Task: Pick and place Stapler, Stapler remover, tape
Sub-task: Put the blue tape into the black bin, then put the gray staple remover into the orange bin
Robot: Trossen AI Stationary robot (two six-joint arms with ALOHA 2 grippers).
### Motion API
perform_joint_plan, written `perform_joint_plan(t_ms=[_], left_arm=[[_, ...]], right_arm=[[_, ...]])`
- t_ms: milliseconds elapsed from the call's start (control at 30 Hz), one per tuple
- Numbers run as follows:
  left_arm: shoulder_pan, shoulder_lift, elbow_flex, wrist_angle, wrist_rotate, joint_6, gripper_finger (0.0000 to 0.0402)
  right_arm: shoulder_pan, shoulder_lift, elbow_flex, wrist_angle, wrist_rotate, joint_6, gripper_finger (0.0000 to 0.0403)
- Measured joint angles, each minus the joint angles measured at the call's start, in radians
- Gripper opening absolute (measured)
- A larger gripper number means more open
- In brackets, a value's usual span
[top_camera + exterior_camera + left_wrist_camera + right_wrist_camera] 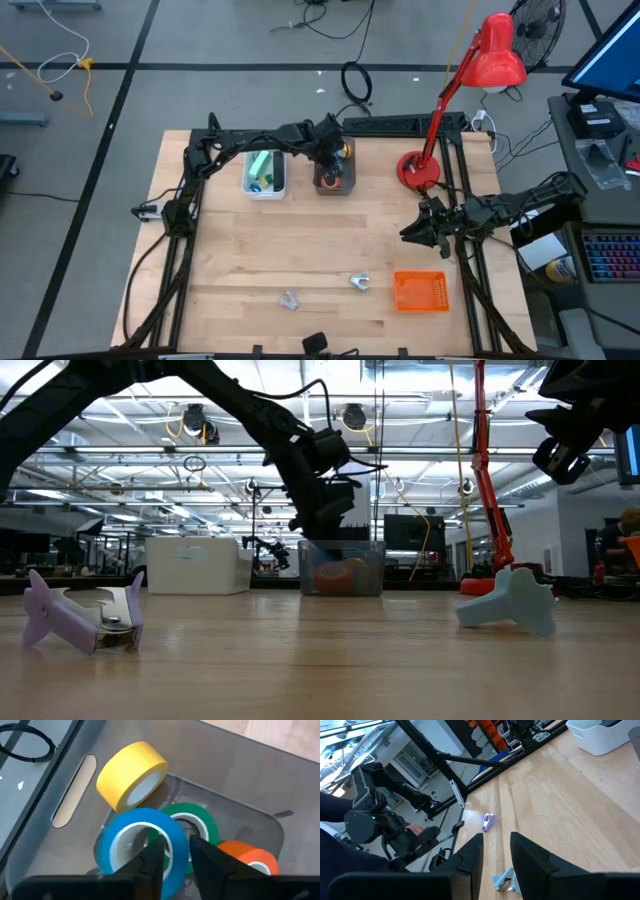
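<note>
**Tape binned, removers still out**

On the surface (pixel 300 250), my left end effector (pixel 172 857) sits narrow inside the clear bin (pixel 334 180), upper centre, the blue roll (pixel 140 845) between its fingers beside green, yellow and orange. Two staple removers (pixel 360 283) lie lower centre, unplaced. My right end effector (pixel 495 855), narrow, waits at right.

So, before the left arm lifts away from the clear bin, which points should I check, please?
1. Left hand astride the blue tape wall: ok.
2. Blue tape released: cannot tell.
3. Yellow tape, green tape, orange tape inside the clear bin: ok.
4. Right hand away from the bin: ok.
5. Both staple removers put away: not ok, on the table.
</note>
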Motion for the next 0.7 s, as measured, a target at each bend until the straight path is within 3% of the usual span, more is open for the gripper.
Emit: perform_joint_plan(t_ms=[367, 533, 700], left_arm=[[0.0, -0.065, 0.0, -0.002, -0.024, -0.001, 0.0199], [-0.01, -0.196, 0.0, -0.004, -0.026, -0.012, 0.0211], [-0.048, -0.349, 0.0, -0.034, -0.017, -0.134, 0.0207]], right_arm=[[0.0, 0.0, 0.0, 0.001, -0.003, 0.0, 0.0089], [0.0, 0.0, 0.0, 0.009, -0.002, 0.0, 0.0089], [0.0, 0.0, 0.0, 0.011, 0.0, -0.032, 0.0089]])
